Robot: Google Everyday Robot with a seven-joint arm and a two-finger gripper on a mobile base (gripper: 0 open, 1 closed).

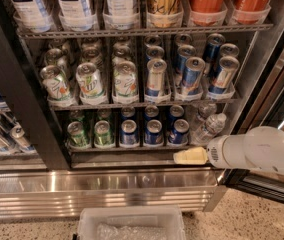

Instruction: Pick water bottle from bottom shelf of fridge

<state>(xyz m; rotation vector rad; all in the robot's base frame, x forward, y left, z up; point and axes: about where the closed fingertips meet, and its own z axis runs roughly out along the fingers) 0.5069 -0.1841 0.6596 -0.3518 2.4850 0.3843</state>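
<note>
The gripper (189,156) is hovering at the front edge of the bottom shelf (132,148) of the fridge (27,109), its cream tip pointing left just below the blue cans (153,131). From this angle I cannot tell whether it is open or closed. It is holding nothing. The white arm (262,151) is reaching in from the right, across the open doorway.

The water bottle (209,128) is standing at the right end of the bottom shelf, just above and to the right of the gripper and apart from it. A second clear bottle (204,111) is sitting behind it. Green cans (77,134) are filling the left lanes.

A ribbed stainless-steel base panel (97,194) is running beneath the shelf. Below it, a clear plastic bin (132,211) is sitting on a speckled terrazzo floor (252,219). The dark-framed glass door (272,84) is standing open at the right.
</note>
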